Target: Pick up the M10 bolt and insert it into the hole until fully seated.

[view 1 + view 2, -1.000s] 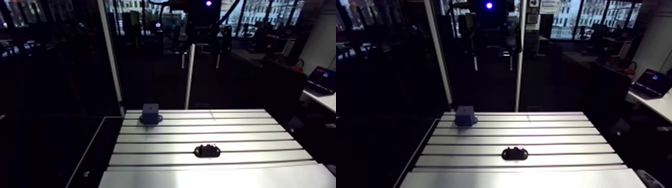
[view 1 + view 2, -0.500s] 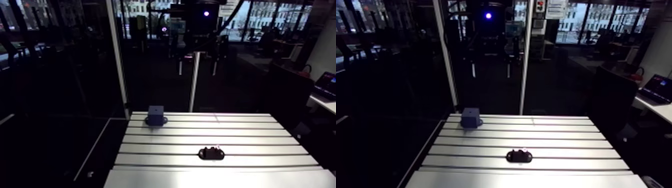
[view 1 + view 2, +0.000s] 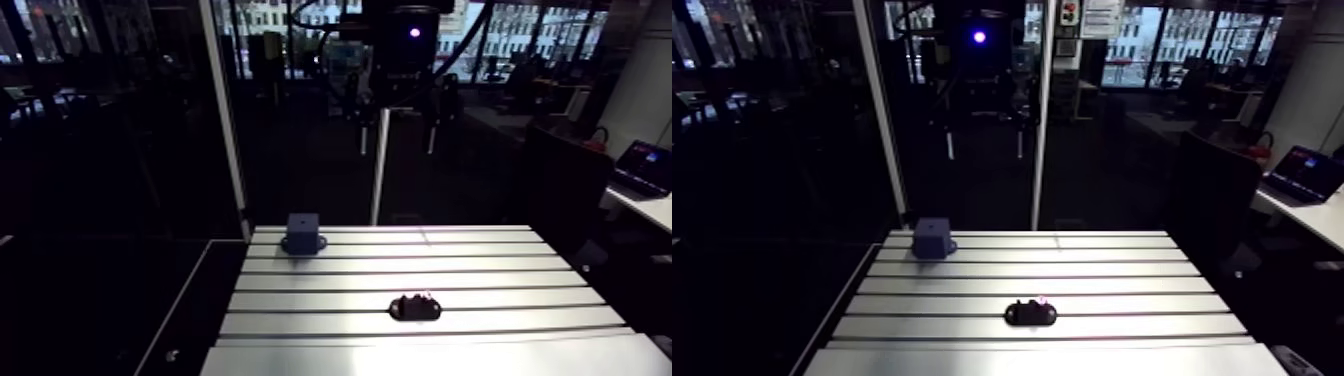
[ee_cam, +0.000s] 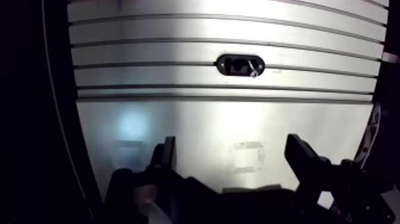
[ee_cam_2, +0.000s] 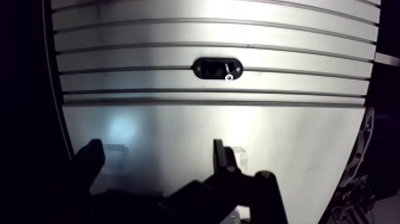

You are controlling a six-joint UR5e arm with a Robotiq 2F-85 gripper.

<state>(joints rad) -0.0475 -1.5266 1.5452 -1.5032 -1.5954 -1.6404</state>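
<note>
Slotted aluminium table (image 3: 500,270): grooves run across its width, with a smooth plate along the near edge. Dark blue block (image 3: 302,232) stands upright at the far edge, left side. Black oval holder (image 3: 414,307) sits mid-table, well apart from the block. A small shiny bolt (image 4: 254,73) rests in it.

The table (image 4: 333,122) is smooth glossy metal, the black holder (image 4: 231,64) and blue block (image 3: 302,230) matt, the bolt (image 4: 254,73) shiny

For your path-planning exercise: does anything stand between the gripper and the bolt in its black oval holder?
Nothing visible does. Only bare slotted aluminium table lies between the open two-finger gripper and the small shiny bolt in the black oval holder.
</note>
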